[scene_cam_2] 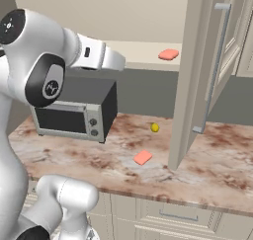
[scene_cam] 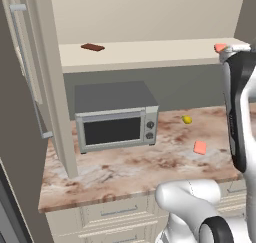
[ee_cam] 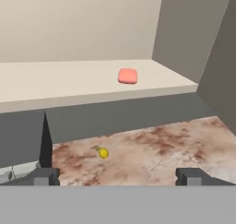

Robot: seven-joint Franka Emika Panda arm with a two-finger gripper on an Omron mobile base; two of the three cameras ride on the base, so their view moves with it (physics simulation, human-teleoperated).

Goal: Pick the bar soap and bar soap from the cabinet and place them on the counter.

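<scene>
One salmon-pink bar soap (scene_cam: 220,47) (scene_cam_2: 168,54) (ee_cam: 127,75) lies on the beige shelf of the open cabinet (scene_cam: 150,54) (scene_cam_2: 143,51) (ee_cam: 55,82), towards its right end. The other bar soap (scene_cam: 200,147) (scene_cam_2: 143,157) lies flat on the marbled counter (scene_cam: 125,169) (scene_cam_2: 222,170) (ee_cam: 161,149), right of the microwave. My gripper (ee_cam: 117,176) is open with nothing between its fingertips (ee_cam: 46,176). It hangs in front of the cabinet, at about shelf height and well short of the shelf soap.
A grey microwave (scene_cam: 116,117) (scene_cam_2: 74,110) stands on the counter under the shelf. A small yellow ball (scene_cam: 186,119) (scene_cam_2: 154,128) (ee_cam: 103,152) lies behind the counter soap. A dark brown slab (scene_cam: 92,47) rests on the shelf's left. Open cabinet doors (scene_cam: 30,72) (scene_cam_2: 217,61) flank the space.
</scene>
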